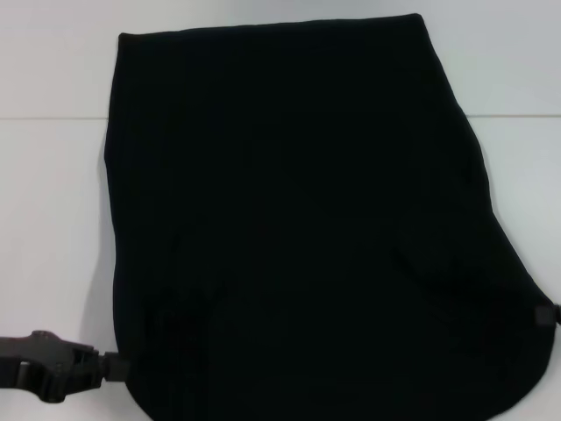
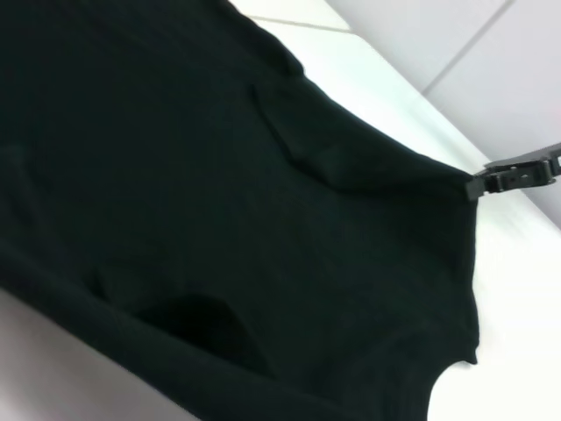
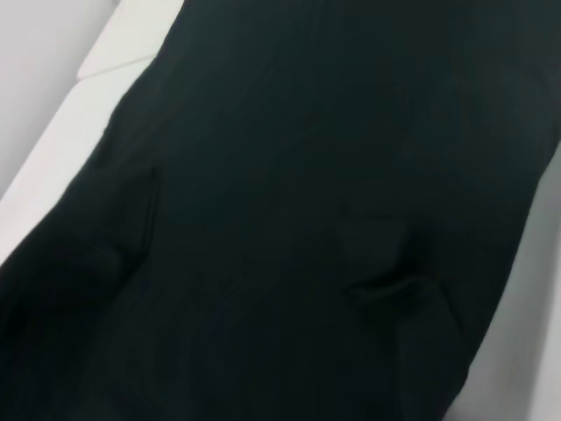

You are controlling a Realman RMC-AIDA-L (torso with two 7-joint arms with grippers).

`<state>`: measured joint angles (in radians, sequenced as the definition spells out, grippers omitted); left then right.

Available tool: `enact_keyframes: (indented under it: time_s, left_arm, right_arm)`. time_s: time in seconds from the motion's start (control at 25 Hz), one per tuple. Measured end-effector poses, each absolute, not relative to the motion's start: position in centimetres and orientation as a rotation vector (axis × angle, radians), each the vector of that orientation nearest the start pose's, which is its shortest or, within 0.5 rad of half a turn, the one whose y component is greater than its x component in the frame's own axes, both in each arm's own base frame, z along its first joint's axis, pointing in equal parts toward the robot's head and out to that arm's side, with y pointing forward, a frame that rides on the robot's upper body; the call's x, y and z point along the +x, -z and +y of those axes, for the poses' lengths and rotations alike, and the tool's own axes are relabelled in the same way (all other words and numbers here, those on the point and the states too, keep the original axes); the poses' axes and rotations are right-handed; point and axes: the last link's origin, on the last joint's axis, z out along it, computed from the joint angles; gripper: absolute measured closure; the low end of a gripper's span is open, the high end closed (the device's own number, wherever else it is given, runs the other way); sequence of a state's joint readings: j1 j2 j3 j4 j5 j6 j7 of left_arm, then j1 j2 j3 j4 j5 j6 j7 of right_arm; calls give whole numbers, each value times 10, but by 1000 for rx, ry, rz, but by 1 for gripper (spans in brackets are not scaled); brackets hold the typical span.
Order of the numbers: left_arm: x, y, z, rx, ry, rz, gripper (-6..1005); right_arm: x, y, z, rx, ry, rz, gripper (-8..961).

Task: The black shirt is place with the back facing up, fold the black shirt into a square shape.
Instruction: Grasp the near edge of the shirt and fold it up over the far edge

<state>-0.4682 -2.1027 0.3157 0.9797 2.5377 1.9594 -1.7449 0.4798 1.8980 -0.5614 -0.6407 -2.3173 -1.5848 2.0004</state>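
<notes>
The black shirt point(image 1: 298, 219) covers most of the white table point(image 1: 53, 228) in the head view, and its near part spreads wide between my two grippers. My left gripper point(image 1: 112, 367) meets the shirt's near left edge and looks shut on the fabric there. At the shirt's near right edge only the tip of my right gripper point(image 1: 548, 316) shows. In the left wrist view the black shirt point(image 2: 219, 193) is drawn to a point at the right gripper point(image 2: 478, 184), which is shut on that corner. The right wrist view is filled by the black shirt point(image 3: 307, 175), with soft creases.
Bare white table shows to the left of the shirt and at the far right point(image 1: 517, 140). A seam line point(image 1: 53, 117) runs across the table top near the far edge. No other objects are in view.
</notes>
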Motion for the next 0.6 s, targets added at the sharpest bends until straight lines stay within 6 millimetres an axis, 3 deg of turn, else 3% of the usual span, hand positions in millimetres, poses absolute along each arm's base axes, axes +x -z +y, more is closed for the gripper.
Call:
enact_keyframes:
  time_s: [0.36,0.6]
  left_arm:
    - [-316,-59,245,-2747,376,-1336,937]
    - [-317,-57,237,-2771,356,-1379,936]
  right_arm:
    - [363,-81,260,-2460,-439,1578,922]
    - [367,-85,245,-2459,-507,1571,919]
